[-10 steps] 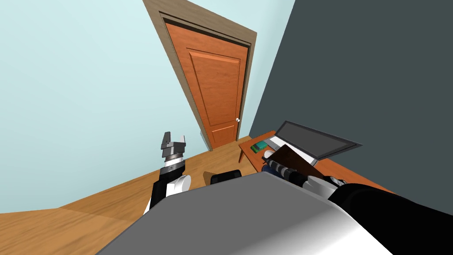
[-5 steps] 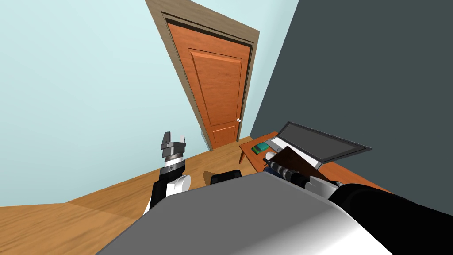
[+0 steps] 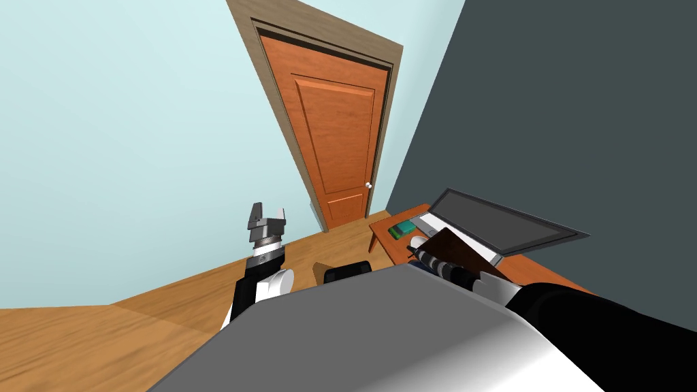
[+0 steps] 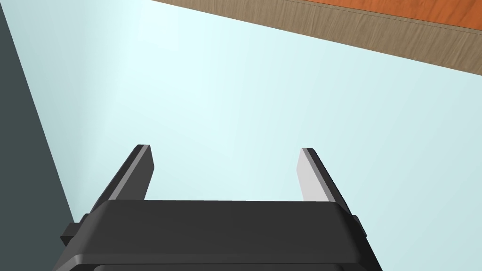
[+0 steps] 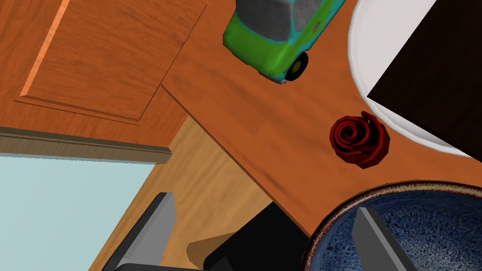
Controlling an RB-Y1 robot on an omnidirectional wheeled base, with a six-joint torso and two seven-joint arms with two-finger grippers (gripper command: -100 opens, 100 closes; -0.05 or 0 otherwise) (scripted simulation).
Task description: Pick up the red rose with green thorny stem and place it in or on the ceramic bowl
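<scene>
Right wrist view: R claw (image 5: 264, 202) spread over bowl (image 5: 405, 187) rim

Dark red rose bloom (image 5: 360, 139): tightly spiralled petals, seen from straight above, so the bloom faces up. Stem can't be made out under it. Sits on the orange-brown wooden desk top (image 5: 263, 117), intact, not in the bowl.

Round ceramic bowl (image 5: 349, 198): dark blue speckled glaze inside, mottled brown-red rim with a pale edge. Upright, mouth up, partly in frame. Stands on the same desk top, close to the desk's edge, with wood floor showing past that edge.

Rose vs bowl: rose lies just beside the bowl's rim, outside it, with a narrow strip of bare desk between. Not touching.
</scene>
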